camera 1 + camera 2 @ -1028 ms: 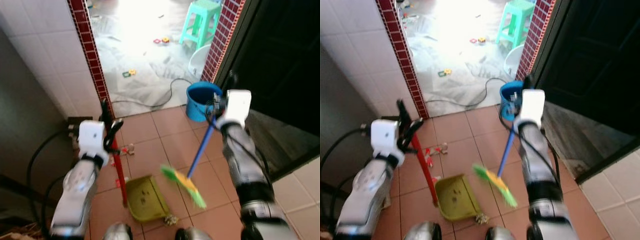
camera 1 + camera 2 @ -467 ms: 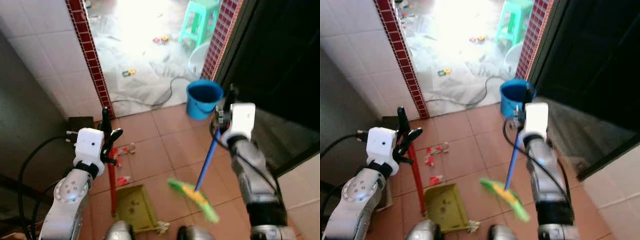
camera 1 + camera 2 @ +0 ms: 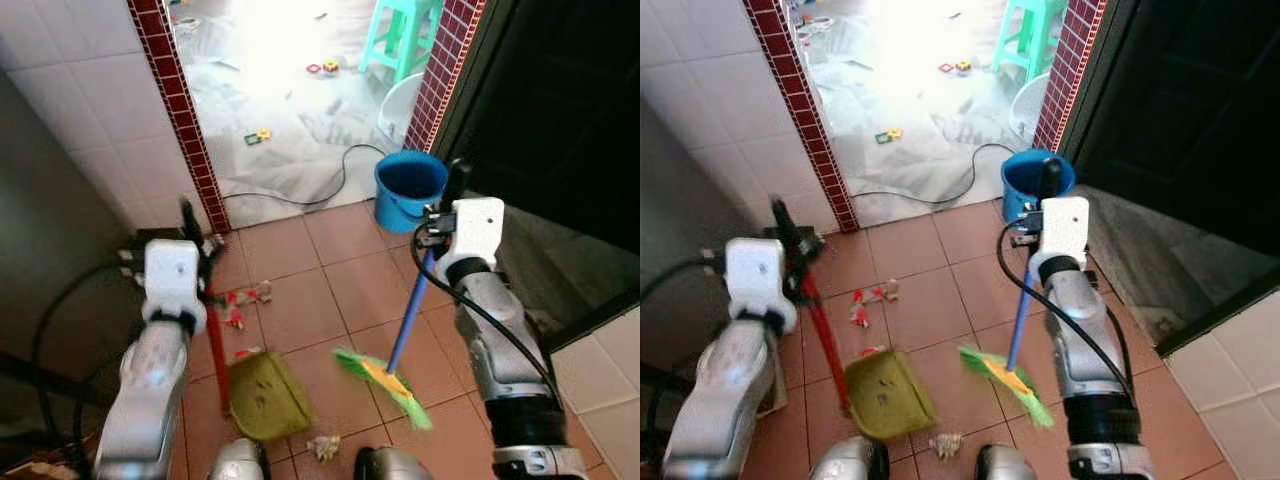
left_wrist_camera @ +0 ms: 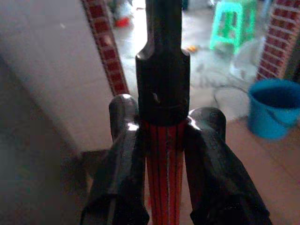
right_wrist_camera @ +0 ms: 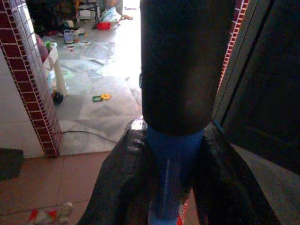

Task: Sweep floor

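My right gripper (image 3: 444,222) is shut on the blue handle of a broom (image 3: 407,312); its green and yellow bristles (image 3: 384,383) rest on the terracotta tiles. My left gripper (image 3: 197,262) is shut on the red handle (image 3: 215,340) of an olive-green dustpan (image 3: 262,397) standing on the floor beside the bristles. Red and white scraps of litter (image 3: 243,297) lie on the tiles beyond the pan, one red piece (image 3: 244,354) sits at its edge, and a crumpled scrap (image 3: 324,446) lies near my feet. Both wrist views show the fingers (image 4: 123,154) (image 5: 133,178) clamped around the handles.
A blue bucket (image 3: 410,190) stands by the red brick doorway. Beyond it are a grey floor with a black cable (image 3: 320,190), small toys (image 3: 257,135) and a green stool (image 3: 410,35). A dark door (image 3: 560,130) is on the right, a tiled wall and black cables on the left.
The broom head has swung right, farther from the dustpan. The dustpan has tilted and shifted slightly left. The camera view has shifted a little.
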Controlling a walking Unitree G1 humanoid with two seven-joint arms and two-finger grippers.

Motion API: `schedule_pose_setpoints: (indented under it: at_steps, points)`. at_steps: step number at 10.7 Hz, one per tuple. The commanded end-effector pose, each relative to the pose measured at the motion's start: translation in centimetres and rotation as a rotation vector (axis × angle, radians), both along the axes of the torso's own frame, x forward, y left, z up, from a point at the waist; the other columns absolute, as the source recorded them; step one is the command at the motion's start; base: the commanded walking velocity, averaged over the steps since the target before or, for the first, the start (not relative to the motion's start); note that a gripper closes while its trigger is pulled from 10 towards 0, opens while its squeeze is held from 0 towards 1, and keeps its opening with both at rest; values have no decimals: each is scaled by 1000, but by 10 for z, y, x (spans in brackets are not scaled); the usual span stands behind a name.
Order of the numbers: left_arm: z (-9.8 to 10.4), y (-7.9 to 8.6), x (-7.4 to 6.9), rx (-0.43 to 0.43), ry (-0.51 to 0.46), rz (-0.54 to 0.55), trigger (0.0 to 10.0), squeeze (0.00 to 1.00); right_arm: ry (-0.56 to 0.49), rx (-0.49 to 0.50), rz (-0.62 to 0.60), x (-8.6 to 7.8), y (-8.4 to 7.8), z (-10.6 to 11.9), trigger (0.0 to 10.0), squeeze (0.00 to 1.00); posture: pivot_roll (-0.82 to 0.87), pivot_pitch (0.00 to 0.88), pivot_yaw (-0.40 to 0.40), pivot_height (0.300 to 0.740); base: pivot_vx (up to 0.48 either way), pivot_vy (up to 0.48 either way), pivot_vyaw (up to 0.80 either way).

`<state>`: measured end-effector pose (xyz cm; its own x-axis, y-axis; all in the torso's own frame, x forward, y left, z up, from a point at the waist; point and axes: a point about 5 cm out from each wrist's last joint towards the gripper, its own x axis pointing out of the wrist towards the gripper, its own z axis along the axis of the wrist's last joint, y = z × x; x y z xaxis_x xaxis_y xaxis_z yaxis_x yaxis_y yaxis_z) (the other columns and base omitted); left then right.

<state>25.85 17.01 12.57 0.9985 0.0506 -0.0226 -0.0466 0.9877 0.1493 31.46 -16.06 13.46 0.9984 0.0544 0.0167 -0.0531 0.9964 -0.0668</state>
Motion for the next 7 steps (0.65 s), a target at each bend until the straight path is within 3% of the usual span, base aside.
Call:
schedule_pose_setpoints:
  at_steps: [1,2,5,7]
  points:
    - [13,8,4,42,-83,63,10000,0,-21,13,6,5,2,7,10000,0,47,56,-12,740,0,0,0]
    - [14,12,8,38,-98,111,10000,0,-22,11,5,7,2,7,10000,0,44,46,-14,740,0,0,0]
    - [16,2,15,12,-110,-18,10000,0,-32,6,8,14,2,9,10000,0,44,24,-15,740,0,0,0]
    - [10,-2,15,45,-96,-49,10000,0,-46,19,27,16,9,11,10000,0,38,18,-6,740,0,0,716]
